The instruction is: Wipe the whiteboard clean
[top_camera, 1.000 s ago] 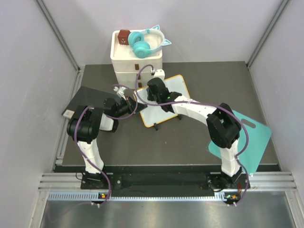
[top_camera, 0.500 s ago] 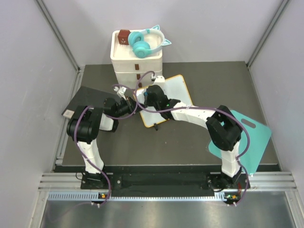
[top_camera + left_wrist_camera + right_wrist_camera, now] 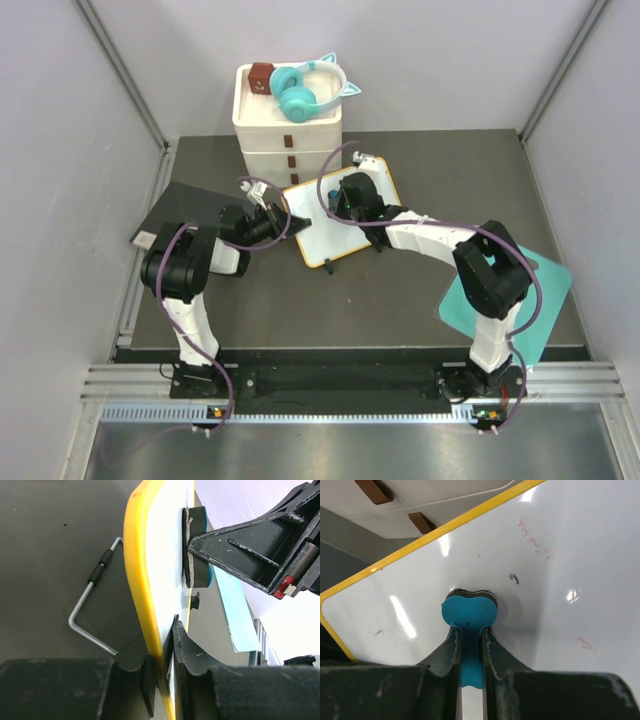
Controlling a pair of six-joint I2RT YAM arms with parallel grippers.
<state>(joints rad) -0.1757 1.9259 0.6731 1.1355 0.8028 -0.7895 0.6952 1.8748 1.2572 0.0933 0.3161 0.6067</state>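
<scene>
Standing on dark table (image 3: 400, 300), grey walls (image 3: 60, 150): whiteboard (image 3: 320, 238) | left hand (image 3: 167, 630) clamps frame (image 3: 137, 555) | right hand (image 3: 470, 640) clamps eraser (image 3: 469, 611)

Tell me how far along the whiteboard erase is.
Done: most of the yellow-framed white whiteboard looks clean. In hand: left gripper clamps its frame; right gripper presses a blue felt-backed eraser on the surface. Left: faint red scribbles and a small dark mark.

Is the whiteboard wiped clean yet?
Not yet: the whiteboard carries faint red marks and a dark smudge near the blue eraser.
</scene>
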